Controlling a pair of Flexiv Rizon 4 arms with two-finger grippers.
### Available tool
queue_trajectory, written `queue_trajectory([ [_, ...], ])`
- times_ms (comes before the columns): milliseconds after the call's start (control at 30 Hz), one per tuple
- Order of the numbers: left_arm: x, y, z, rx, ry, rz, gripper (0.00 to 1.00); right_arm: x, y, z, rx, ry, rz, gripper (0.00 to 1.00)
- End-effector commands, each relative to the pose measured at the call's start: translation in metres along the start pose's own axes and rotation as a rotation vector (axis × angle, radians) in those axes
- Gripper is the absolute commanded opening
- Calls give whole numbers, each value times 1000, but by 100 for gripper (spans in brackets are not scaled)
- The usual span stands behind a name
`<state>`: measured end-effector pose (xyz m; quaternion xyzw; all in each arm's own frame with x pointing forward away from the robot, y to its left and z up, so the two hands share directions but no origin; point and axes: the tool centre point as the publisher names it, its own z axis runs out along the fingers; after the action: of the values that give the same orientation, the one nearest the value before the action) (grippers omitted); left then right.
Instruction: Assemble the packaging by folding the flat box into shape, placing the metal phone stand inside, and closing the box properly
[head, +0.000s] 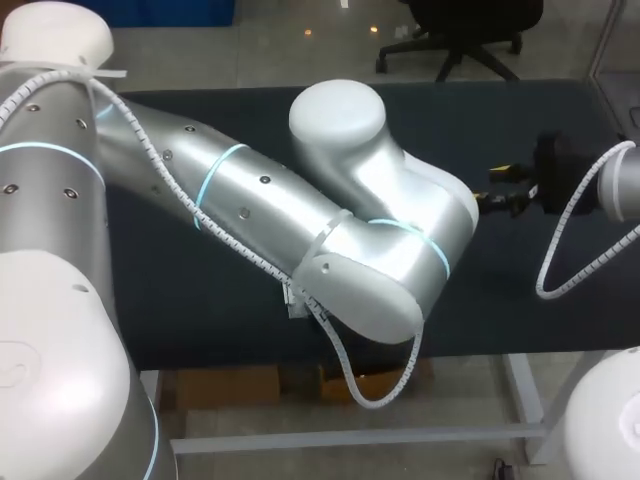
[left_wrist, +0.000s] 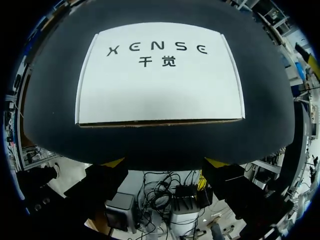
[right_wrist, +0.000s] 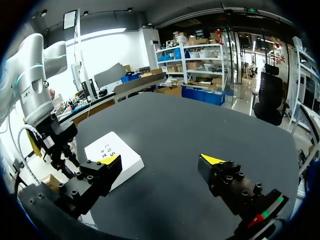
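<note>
White cardboard box (left_wrist: 160, 80) lies shut and flat-lidded on the black table (head: 520, 120), just in from the near edge, print side up. No metal phone stand shows in any view. Cannot tell whether it is inside, so this fits either a formed box with the stand yet to go in, or a packed and closed one.

Left gripper (left_wrist: 165, 162) hangs at the near table edge facing the box, fingers spread wide with nothing between them. Right gripper (right_wrist: 160, 162) is off to the right, well apart from the box, jaws also wide and empty.

Judgement: any contact with the box wants the left fingers square to the near front edge. The cardboard is light and would likely slide on the cloth, so a steadying hold from the right arm would help.

Views: the head view hides the box almost completely under the left arm and only shows the right gripper (head: 510, 190). The left wrist view gives the lid and front seam. The right wrist view alone shows box thickness (right_wrist: 107, 147) and the left gripper beside it.
</note>
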<state>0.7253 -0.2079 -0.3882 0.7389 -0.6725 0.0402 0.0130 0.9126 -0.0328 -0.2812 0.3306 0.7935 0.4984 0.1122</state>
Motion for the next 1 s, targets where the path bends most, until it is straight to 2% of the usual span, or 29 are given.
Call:
queue_trajectory([
  [33,4,-7,6,-15,-13,-7,100,0,-1,-1,-5,3,-1,100],
  [433,-2,-24,12,-25,-11,-23,100,0,-1,-1,-5,3,-1,100],
  [1000,-5,-61,13,-26,-41,-19,100,0,-1,-1,-5,3,-1,100],
])
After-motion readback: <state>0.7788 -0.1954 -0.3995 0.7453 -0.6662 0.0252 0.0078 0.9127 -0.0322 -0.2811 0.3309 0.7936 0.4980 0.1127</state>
